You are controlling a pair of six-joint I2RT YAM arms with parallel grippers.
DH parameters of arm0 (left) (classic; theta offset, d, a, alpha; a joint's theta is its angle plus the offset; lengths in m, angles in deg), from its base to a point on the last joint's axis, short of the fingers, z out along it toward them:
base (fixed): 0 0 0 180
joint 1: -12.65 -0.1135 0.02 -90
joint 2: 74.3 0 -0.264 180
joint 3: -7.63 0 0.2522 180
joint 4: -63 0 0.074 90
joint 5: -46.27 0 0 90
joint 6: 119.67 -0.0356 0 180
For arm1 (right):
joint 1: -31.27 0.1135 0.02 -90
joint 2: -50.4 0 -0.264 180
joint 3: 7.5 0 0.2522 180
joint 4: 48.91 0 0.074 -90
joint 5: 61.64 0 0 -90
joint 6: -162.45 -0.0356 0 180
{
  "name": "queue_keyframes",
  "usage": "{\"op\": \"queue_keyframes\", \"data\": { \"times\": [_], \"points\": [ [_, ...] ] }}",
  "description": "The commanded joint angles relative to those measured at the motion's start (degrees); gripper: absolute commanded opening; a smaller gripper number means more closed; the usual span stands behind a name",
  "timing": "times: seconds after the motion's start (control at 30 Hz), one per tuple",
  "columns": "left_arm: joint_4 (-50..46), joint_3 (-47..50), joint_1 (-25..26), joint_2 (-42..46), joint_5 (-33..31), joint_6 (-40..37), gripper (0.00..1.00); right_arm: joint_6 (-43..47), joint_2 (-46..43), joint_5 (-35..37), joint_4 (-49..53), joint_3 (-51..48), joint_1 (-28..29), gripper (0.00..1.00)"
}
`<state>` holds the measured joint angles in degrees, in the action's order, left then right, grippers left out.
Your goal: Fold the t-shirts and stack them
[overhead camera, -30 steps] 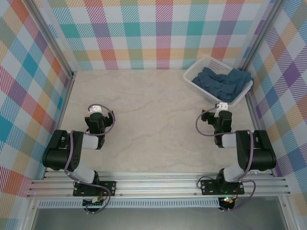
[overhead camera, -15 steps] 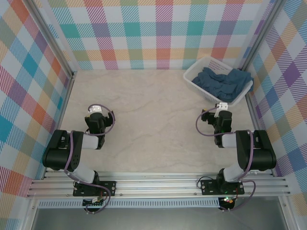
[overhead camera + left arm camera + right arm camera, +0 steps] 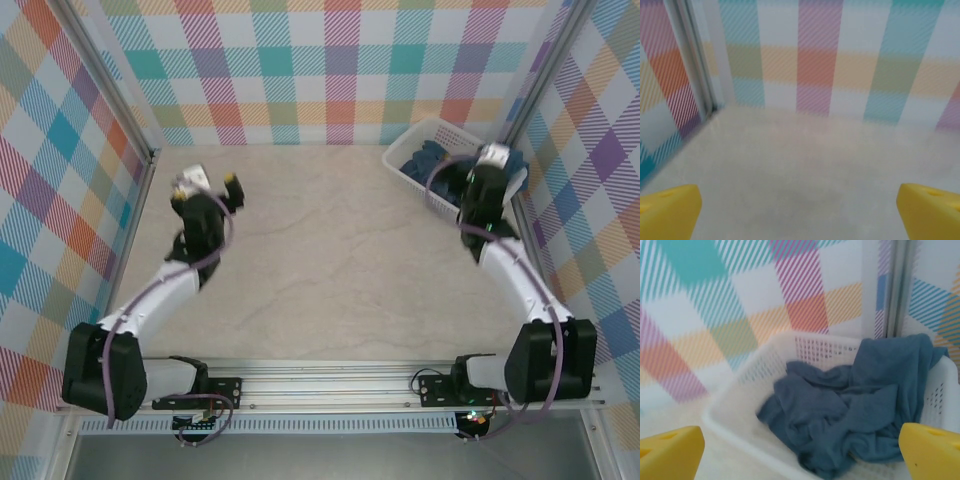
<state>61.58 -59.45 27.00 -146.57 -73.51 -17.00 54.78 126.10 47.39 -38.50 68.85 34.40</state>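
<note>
- The t-shirts point(image 3: 855, 400) lie crumpled in a white mesh basket point(image 3: 740, 385) at the far right corner of the table point(image 3: 330, 240). They make one dark slate-blue heap, and the folds run into one another, so I cannot tell how many garments there are.
- One part of the cloth is draped over the basket's right-hand rim. The lower edge of the heap is cut off by the frame in the right wrist view.
- From above, the right arm crosses the basket and hides much of it. Only scraps of blue show on either side of the arm.
- The right gripper point(image 3: 491, 157) is over the basket with its jaws spread wide and nothing between them. Its yellow fingertips point(image 3: 670, 450) sit in the bottom corners of its wrist view, each partly cut off. I cannot judge how high it stands above the cloth.
- The left gripper point(image 3: 210, 183) is over the far left of the table, well apart from the basket. Its jaws are also wide and empty.
- In the left wrist view the yellow fingertips point(image 3: 667, 210) are clipped at the corners, with bare pale tabletop between them (rather blurred).
- Beyond them are the checked wall point(image 3: 815, 75) and a metal corner post point(image 3: 690, 65), both soft in focus.
</note>
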Motion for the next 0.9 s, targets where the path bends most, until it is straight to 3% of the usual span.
{"op": "queue_keyframes", "data": {
  "times": [0.0,0.03,0.07,0.17,0.3,0.57,0.87],
  "points": [
    [-41.7,-23.4,-6.2,-6.4,6.1,25.1,1.00,-15.3,7.5,-7.9,27.4,14.0,-5.1,1.00],
    [-41.6,-26.9,-7.6,-9.4,15.3,25.4,0.97,-15.8,10.9,-9.7,31.3,18.9,-6.2,1.00],
    [-40.9,-29.3,-7.2,-11.4,19.9,25.6,0.97,-16.6,14.6,-9.4,36.6,24.6,-6.5,0.98],
    [-38.5,-35.6,-2.8,-15.2,28.6,23.9,1.00,-15.3,25.3,-15.5,47.4,38.7,-8.5,0.85],
    [-40.6,-43.3,3.8,-20.1,34.9,21.1,0.99,-15.3,35.6,-23.2,54.2,48.7,-11.3,0.81],
    [-41.2,-44.3,12.3,-23.1,37.9,20.1,0.91,-18.0,51.3,-27.0,63.3,63.0,-13.1,0.73],
    [-41.6,-42.2,14.5,-22.8,37.1,19.9,0.89,-26.3,59.8,-29.5,62.5,66.6,-13.2,0.60]
  ]
}}
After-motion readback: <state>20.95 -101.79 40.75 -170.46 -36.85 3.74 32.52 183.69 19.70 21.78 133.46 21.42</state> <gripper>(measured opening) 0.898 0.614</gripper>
